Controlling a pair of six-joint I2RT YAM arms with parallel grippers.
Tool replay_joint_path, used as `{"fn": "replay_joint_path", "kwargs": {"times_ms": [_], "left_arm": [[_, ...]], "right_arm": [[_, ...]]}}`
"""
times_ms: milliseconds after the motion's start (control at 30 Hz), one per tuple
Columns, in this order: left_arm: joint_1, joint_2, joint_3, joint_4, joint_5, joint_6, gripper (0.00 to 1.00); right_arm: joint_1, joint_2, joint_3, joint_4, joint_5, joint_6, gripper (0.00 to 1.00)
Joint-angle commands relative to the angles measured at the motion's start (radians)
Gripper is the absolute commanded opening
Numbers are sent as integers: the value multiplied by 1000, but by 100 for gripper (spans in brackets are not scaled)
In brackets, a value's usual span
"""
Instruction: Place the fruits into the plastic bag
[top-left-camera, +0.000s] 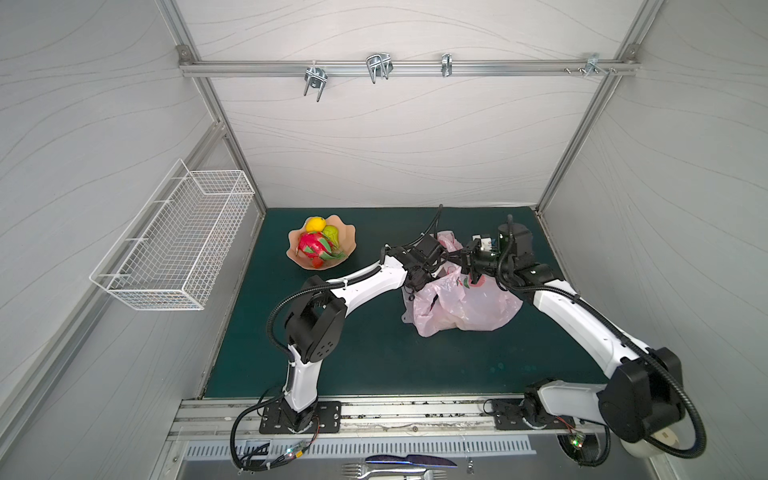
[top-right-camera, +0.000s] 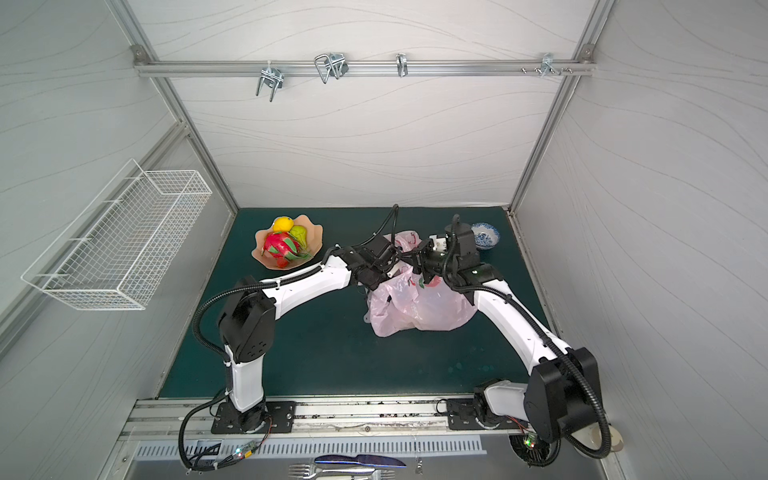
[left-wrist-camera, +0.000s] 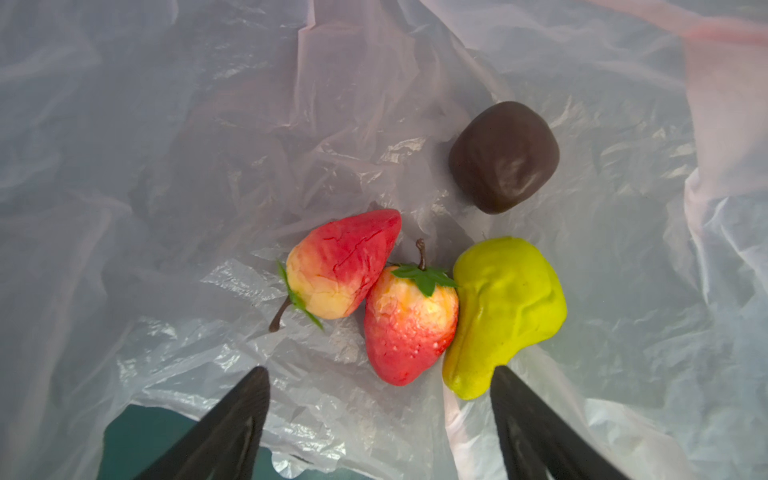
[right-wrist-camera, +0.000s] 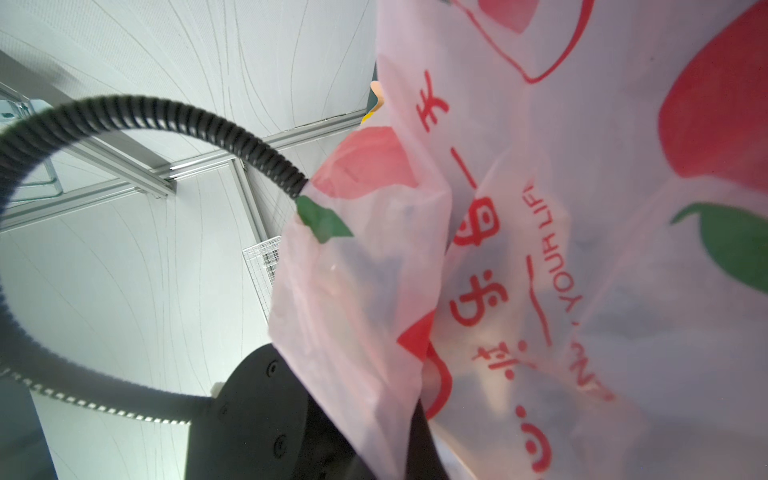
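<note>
You held the plastic bag (top-left-camera: 465, 307) by its rim in the pinched right jaws to prop its mouth open, so the left jaws, spread wide and empty, hung inside over four fruits (left-wrist-camera: 409, 324) on its floor, while the dragon fruit (top-left-camera: 313, 245) sat in the dish (top-left-camera: 347, 243).

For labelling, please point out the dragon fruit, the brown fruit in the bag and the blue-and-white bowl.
dragon fruit (top-left-camera: 314, 246), in a top view, on its pink-red body.
brown fruit (left-wrist-camera: 503, 157), in the left wrist view, on its glossy middle.
blue-and-white bowl (top-right-camera: 485, 241), in a top view, on its patterned wall.
</note>
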Motion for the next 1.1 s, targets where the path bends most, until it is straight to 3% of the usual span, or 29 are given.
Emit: {"fn": "replay_joint_path", "kwargs": {"times_ms": [0,767,1067], "left_arm": [[-11,22,43,7,-14,2,85],[87,-220,-207,103,68,7,85],[179,-370,-323,137,91,-24,85]], "right_arm": [[11,-20,14,40,-28,22,0],[-110,-92,-31,-58,-59,-28,0],[-123,-79,-16,-84,-68,-47,0]]}}
